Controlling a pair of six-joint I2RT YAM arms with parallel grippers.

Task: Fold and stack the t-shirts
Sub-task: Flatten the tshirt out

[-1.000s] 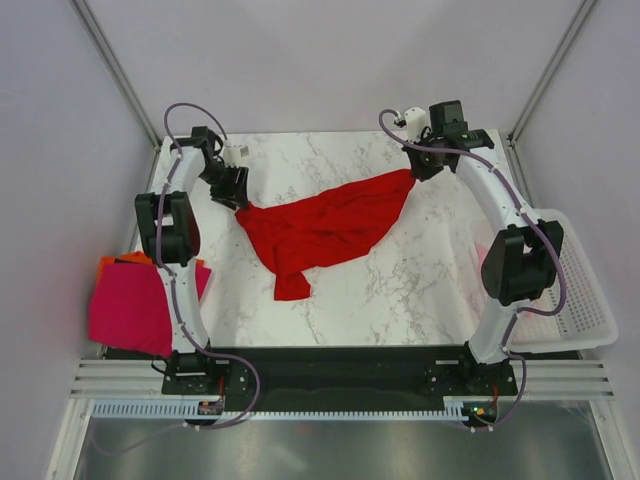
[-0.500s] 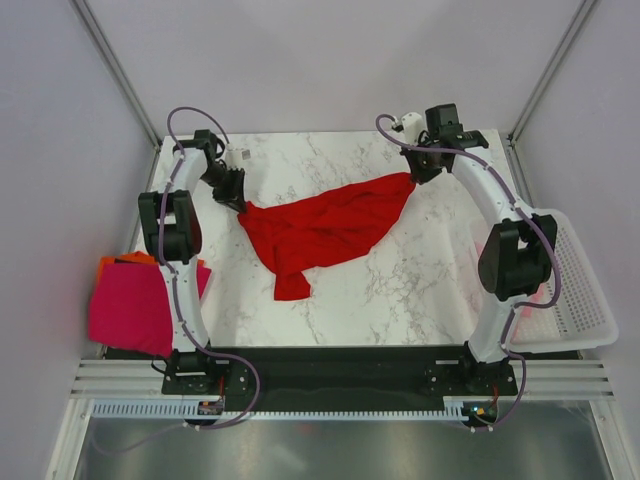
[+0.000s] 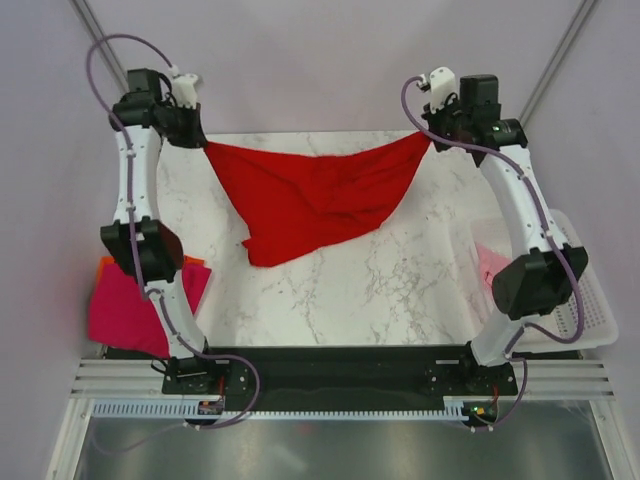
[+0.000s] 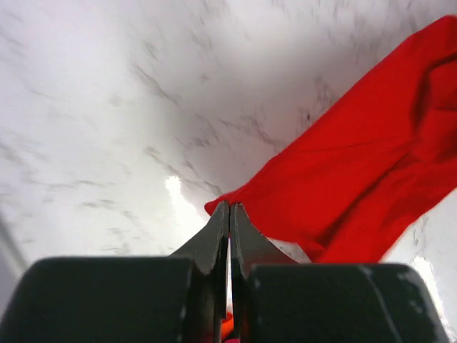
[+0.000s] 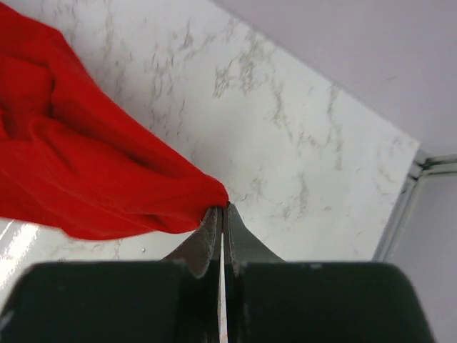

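Note:
A bright red t-shirt (image 3: 310, 195) hangs stretched between both raised arms over the back of the marble table, its lower part sagging to the tabletop. My left gripper (image 3: 203, 143) is shut on the shirt's left corner (image 4: 235, 200). My right gripper (image 3: 428, 133) is shut on the right corner (image 5: 207, 193). In both wrist views the jaws are pressed together with red cloth at their tips. A magenta t-shirt (image 3: 125, 310) lies on an orange one (image 3: 120, 262) at the table's front left corner. A pale pink t-shirt (image 3: 492, 265) lies in the basket.
A white perforated basket (image 3: 580, 300) stands at the table's right edge. The marble table (image 3: 380, 290) shows bare in front of the hanging shirt. Grey walls and metal frame posts close in the back and both sides.
The left gripper closed on the red shirt's left corner. Both arms then rose and spread apart, lifting the shirt off the table and stretching it out.

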